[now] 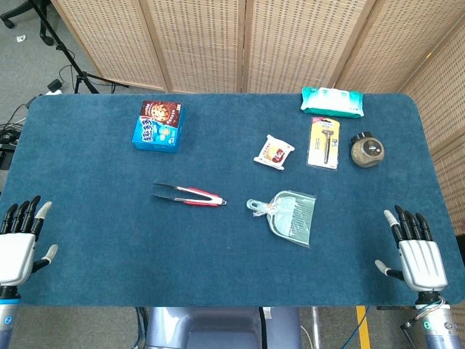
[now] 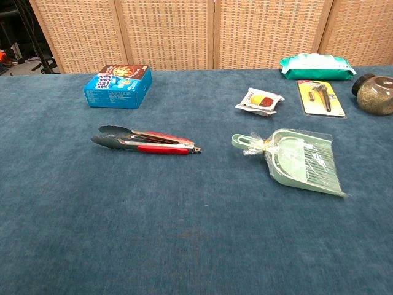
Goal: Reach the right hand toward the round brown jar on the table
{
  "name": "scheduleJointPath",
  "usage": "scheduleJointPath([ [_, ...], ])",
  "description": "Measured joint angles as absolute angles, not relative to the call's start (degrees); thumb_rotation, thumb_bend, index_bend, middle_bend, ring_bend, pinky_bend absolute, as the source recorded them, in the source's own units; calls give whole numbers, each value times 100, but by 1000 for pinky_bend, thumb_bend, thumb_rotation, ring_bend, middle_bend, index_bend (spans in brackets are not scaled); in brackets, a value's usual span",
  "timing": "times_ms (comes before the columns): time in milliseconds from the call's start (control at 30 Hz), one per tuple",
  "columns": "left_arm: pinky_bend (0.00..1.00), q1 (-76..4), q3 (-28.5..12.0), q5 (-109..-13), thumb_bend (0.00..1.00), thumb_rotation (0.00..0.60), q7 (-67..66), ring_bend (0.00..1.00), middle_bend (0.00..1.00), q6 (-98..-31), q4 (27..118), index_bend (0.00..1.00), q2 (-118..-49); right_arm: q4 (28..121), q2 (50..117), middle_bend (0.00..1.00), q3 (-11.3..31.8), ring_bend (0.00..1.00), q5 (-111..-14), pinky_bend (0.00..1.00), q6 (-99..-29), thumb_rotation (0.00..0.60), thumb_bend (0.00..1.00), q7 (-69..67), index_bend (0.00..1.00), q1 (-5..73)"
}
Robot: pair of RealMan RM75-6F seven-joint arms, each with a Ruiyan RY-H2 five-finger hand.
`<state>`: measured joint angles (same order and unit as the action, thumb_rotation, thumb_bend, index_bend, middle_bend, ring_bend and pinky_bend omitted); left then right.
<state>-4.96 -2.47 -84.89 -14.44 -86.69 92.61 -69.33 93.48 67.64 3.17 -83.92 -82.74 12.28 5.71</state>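
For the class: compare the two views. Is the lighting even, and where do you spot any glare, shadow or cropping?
Head view: even, soft light, faint shadows, all sharp; both robot hands are in view, the left one cropped at the left edge. Chest view: slight sheen on the wrapped dustpan; the jar is cropped at the right edge.

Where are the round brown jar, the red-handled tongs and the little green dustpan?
round brown jar [image 1: 368, 151], head view, on its rounded body beside the dark lid.
red-handled tongs [image 2: 146, 141], chest view, mid-length on the handles.
green dustpan [image 2: 303, 162], chest view, middle of the wrapped pan.
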Motion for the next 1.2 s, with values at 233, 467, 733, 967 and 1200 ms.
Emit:
scheduleJointPath([
  [233, 0, -497, -249, -8482, 264, 600, -1456, 0, 0, -8659, 9262, 0, -6935, 9356, 6753, 0, 312, 0, -8388, 0, -8256, 600, 156, 1232, 0, 572],
  [467, 0, -493, -249, -8497, 264, 600, -1441, 0, 0, -8670, 9268, 0, -6930, 9362, 6740, 0, 312, 0, -8402, 0, -8262, 600, 156, 1198, 0, 570],
  [733, 0, -499, -252, -8502, 264, 600, -1413, 0, 0, -8657, 9250, 0, -6923, 9366, 6746, 0, 315, 0, -8394, 0, -8236, 600, 156, 1222, 0, 582],
  [967, 0, -513, -255, -8498, 265, 600, -1423, 0, 0, -8631, 9237, 0, -6931, 9352, 6758, 0, 337, 0, -8380, 0, -8220, 600, 156, 1214, 0, 601],
  [1200, 0, -483, -244, -8526, 264, 600, -1434, 0, 0, -8688, 9262, 0, -6932, 9254, 6867, 3, 450, 0, -8470, 0, -8338, 600, 180, 1163, 0, 659],
])
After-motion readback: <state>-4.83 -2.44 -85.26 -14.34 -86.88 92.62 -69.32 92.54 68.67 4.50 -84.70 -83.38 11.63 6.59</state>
